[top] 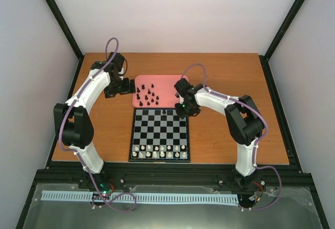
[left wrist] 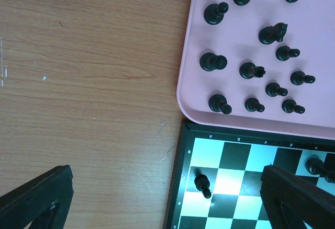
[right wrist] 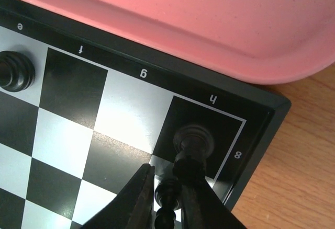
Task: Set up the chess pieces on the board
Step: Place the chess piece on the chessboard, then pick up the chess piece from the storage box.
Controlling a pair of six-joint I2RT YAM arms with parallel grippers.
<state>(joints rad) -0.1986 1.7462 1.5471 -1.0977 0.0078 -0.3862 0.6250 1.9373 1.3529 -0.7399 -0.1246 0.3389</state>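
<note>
The chequered board (top: pixel 159 135) lies mid-table, with white figures on its near rows. Several black chess pieces (top: pixel 148 95) stand on the pink tray (top: pixel 167 82) behind it. My right gripper (top: pixel 186 107) hangs over the board's far right corner. In the right wrist view it (right wrist: pixel 170 200) is opening around a black pawn (right wrist: pixel 168 191), beside a black piece (right wrist: pixel 193 141) on square h8. Another black piece (right wrist: pixel 15 71) stands on e8. My left gripper (left wrist: pixel 167 208) is open and empty over the bare table left of the tray, near a black pawn (left wrist: pixel 202 183). The tray pieces (left wrist: pixel 251 69) lie to the right of it.
The wooden table (top: pixel 225 77) has bare room left and right of the board. The tray's rim (right wrist: pixel 209 35) sits tight against the board's far edge (right wrist: pixel 157 64). Black frame posts and white walls enclose the table.
</note>
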